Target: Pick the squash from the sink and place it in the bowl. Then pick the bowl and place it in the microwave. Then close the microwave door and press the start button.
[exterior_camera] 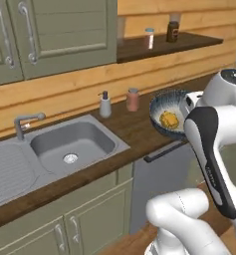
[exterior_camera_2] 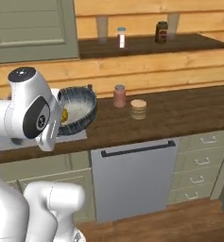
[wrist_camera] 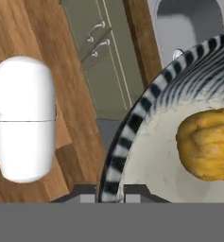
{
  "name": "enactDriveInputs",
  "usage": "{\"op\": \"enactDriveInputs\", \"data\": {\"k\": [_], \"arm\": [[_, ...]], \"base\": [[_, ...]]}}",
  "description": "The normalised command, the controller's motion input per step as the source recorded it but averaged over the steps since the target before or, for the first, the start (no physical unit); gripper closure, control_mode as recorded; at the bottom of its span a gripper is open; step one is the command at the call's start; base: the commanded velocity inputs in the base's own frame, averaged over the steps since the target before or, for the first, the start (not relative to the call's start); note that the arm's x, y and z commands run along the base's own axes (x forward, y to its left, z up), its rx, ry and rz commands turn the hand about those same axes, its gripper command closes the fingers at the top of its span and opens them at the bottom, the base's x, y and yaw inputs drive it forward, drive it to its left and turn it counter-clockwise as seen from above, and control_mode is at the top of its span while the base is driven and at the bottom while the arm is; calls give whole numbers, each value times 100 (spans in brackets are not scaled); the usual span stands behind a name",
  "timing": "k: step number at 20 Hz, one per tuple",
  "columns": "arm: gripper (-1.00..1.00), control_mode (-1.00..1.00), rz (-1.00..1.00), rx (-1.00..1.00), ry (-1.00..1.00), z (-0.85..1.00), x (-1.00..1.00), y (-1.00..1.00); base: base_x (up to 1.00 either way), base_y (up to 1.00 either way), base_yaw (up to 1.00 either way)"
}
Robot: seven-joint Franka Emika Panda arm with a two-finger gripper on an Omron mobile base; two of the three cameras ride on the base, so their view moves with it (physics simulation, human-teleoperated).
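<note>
The bowl [exterior_camera: 165, 106], striped dark blue-grey outside and pale inside, hangs tilted in the air over the counter's front edge, right of the sink [exterior_camera: 89, 135]. The lumpy yellow squash [exterior_camera: 169, 120] lies inside it. In the hand view my gripper [wrist_camera: 110, 196] is shut on the bowl's [wrist_camera: 132, 123] striped rim, one fingertip on each side, with the squash [wrist_camera: 208, 144] close by on the pale inside. In the right base view the bowl [exterior_camera_2: 79, 111] shows side-on beside my arm, with a sliver of squash [exterior_camera_2: 64, 115]. The microwave and its door are out of view.
A soap dispenser [exterior_camera: 105, 104] and a pink jar [exterior_camera: 133, 99] stand at the counter's back. A beige jar [exterior_camera_2: 138, 109] sits further right. A dishwasher front [exterior_camera_2: 132, 175] is below the counter. A wall shelf [exterior_camera_2: 151, 45] carries small jars.
</note>
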Motion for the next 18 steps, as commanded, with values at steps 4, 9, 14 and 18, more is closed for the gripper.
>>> {"op": "enactDriveInputs", "data": {"k": [4,9,14,18], "arm": [[100,100,0,0,0,0,0,0],[100,100,0,0,0,0,0,0],[100,100,0,0,0,0,0,0],[100,100,0,0,0,0,0,0]], "base": [[0,-33,-76],[0,-5,-94],[0,0,-100],[0,0,-100]]}}
